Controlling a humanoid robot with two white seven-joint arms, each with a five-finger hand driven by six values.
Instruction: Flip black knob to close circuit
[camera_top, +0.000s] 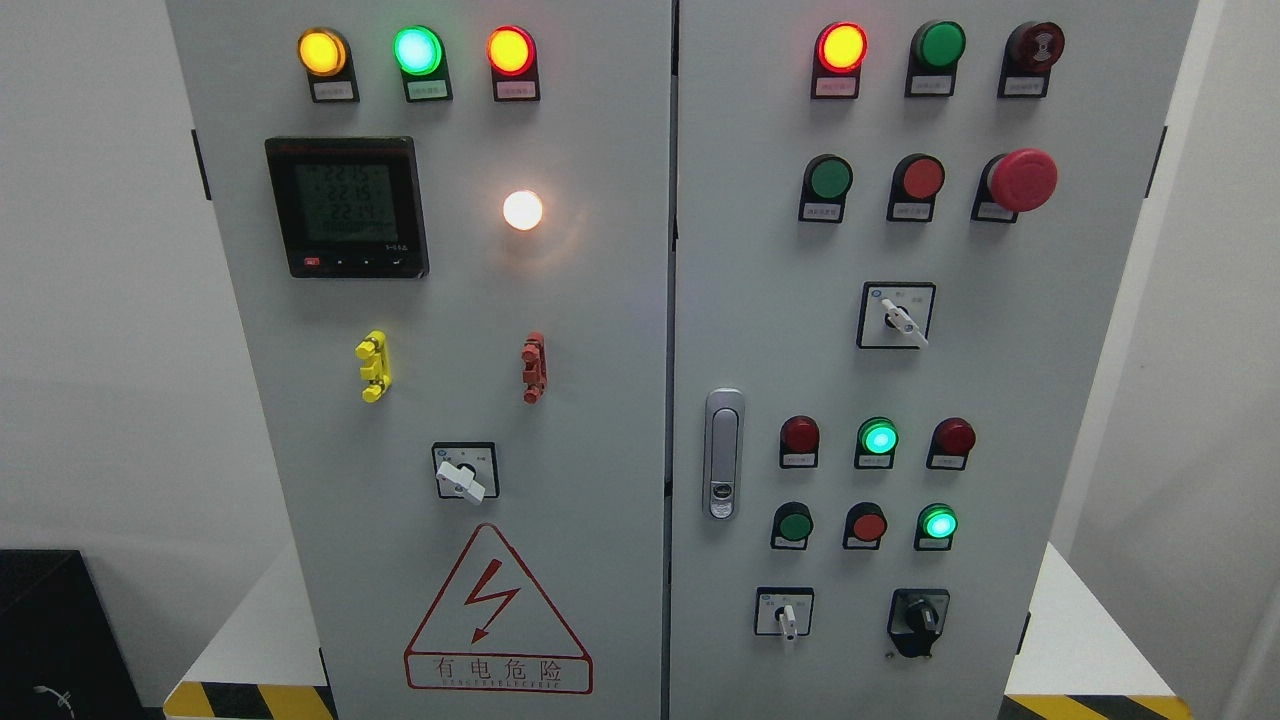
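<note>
Grey steel cabinet (600, 330) fills the head view, two doors, no robot hand or arm anywhere in frame, so finger state can't be told. Black knob (918, 620) sits at the lower right of the right door, bottom row, just right of a white-handled selector (786, 615) and below a lit green lamp (938, 523). Its grip points roughly straight down, maybe tipped slightly; exact position marks are too small to read.

Step in hand looks like the approach, nothing is touching the knob yet. To do it well, I'd judge: come in square to the door face, pinch the raised ridge of the knob from both sides with thumb and fingertips, then rotate about the knob's own axis rather than dragging sideways. Stop at the detent, don't overdrive. Keep clear of the white selector beside it and the green lamp above; a wide hand could bump either. Door latch (723, 455) is well apart, no concern. Red mushroom stop button (1020, 181) is far up top, also out of the way. Watch lamps for a change as confirmation.
</note>
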